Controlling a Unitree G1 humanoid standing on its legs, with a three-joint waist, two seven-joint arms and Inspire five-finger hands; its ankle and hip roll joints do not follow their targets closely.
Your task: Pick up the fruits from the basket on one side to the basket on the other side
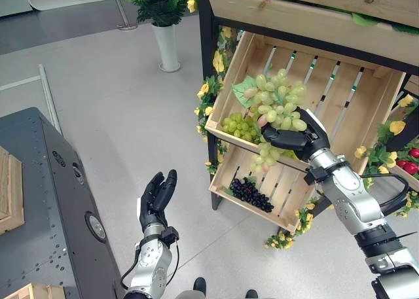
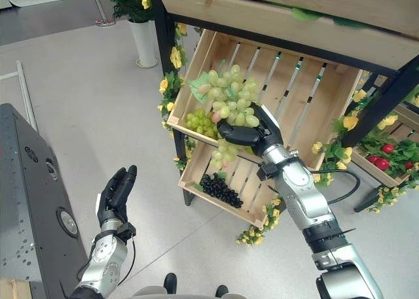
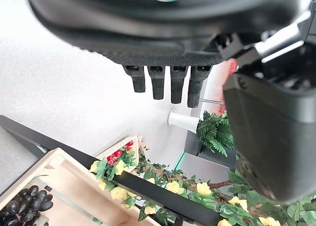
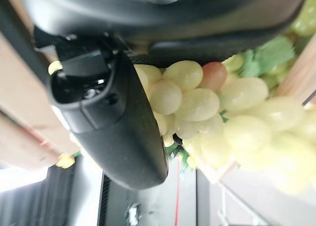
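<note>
My right hand (image 1: 298,140) is shut on a large bunch of green grapes (image 1: 278,103), holding it over the front edge of the upper wooden crate (image 1: 347,109). Its thumb (image 4: 123,132) presses across the grapes (image 4: 217,107). A smaller green bunch (image 1: 239,127) lies in that crate's left front corner. Black grapes (image 1: 252,193) rest in the lower crate (image 1: 288,188) beneath it. Over the floor at lower left, my left hand (image 1: 157,197) is open and holds nothing, its fingers (image 3: 163,80) straight.
A third crate with red fruit (image 1: 409,165) sits at the right behind a black stand leg. Yellow artificial flowers trim the crates. A dark grey cabinet (image 1: 46,201) stands at the left, and a potted plant in a white vase (image 1: 167,44) is behind.
</note>
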